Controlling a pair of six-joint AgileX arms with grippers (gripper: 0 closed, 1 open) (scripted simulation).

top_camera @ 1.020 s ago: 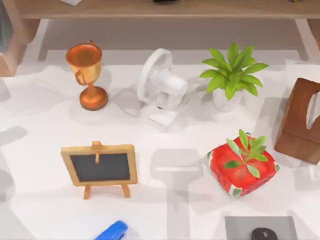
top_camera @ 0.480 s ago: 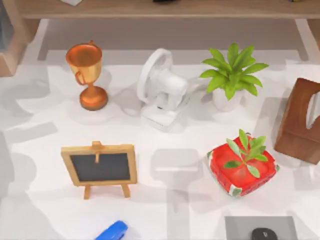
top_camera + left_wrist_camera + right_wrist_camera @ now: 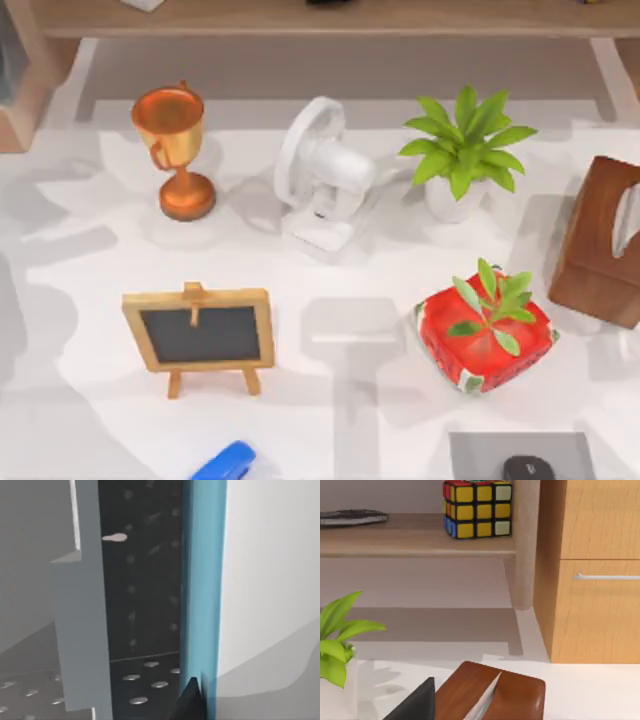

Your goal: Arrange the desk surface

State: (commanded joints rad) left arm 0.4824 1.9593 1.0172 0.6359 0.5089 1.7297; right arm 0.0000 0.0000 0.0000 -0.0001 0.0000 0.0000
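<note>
Blank chalkboard easel (image 3: pixel 199 335) on the desk surface (image 3: pixel 340 420)

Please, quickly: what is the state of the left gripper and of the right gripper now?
Left gripper: cannot be told; a dark tip shows beside a blue panel.
Right gripper: cannot be told; a dark tip shows near the brown tissue box.

a light-wood shelf board (image 3: pixel 330 18) runs along the far edge in the top view, resting on a pale wooden upright post (image 3: pixel 525 540). beside the post stands a light-wood cabinet (image 3: pixel 592 570) with a slim silver bar handle (image 3: pixel 606 576) on its drawer front. behind the shelf is a plain pale grey wall (image 3: pixel 385 494). soft grey shadows lie across the scene. the left wrist view shows a dark perforated panel (image 3: pixel 142 595) edged by a teal vertical strip (image 3: pixel 202 580).
</note>
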